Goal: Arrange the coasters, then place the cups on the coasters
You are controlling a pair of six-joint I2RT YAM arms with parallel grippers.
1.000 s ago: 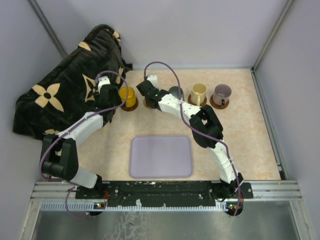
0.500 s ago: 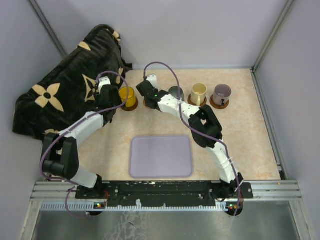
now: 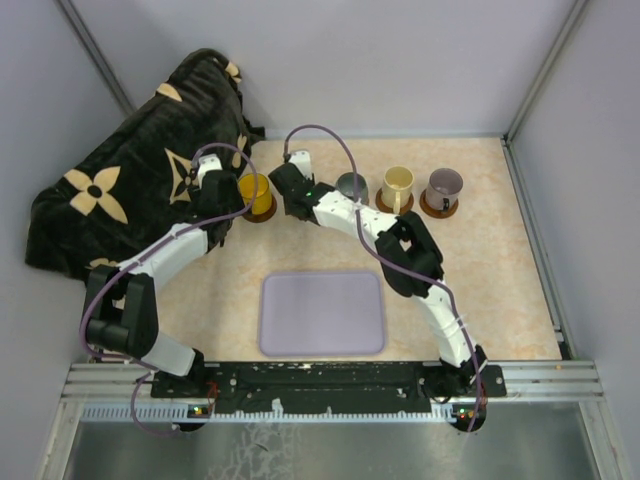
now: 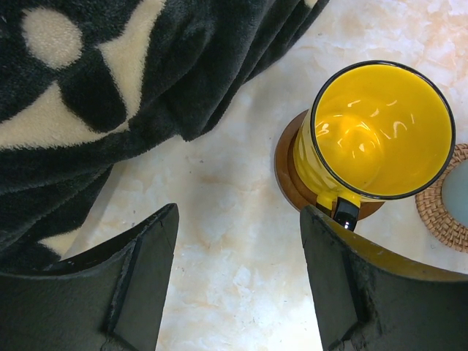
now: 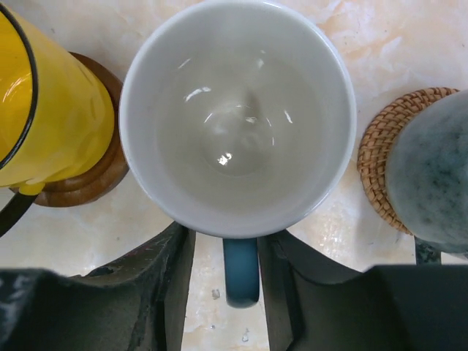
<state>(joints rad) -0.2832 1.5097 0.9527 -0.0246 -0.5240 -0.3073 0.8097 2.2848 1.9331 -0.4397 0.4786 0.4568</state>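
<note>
Cream cup (image 5: 238,117), blue handle (image 5: 241,274) at 6 o'clock; stands between yellow cup (image 5: 44,124) at 9 o'clock and grey-green cup (image 5: 431,175) at 3 o'clock. Right gripper (image 5: 227,252): jaws parted, flanking the handle. Left gripper (image 4: 238,256): jaws wide, empty, yellow cup at its 1 o'clock.

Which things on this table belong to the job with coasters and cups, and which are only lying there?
Belong to the job: yellow cup, cream cup, grey-green cup, pale yellow cup, mauve cup, coasters.
Only lying there: lavender tray, black blanket.
</note>
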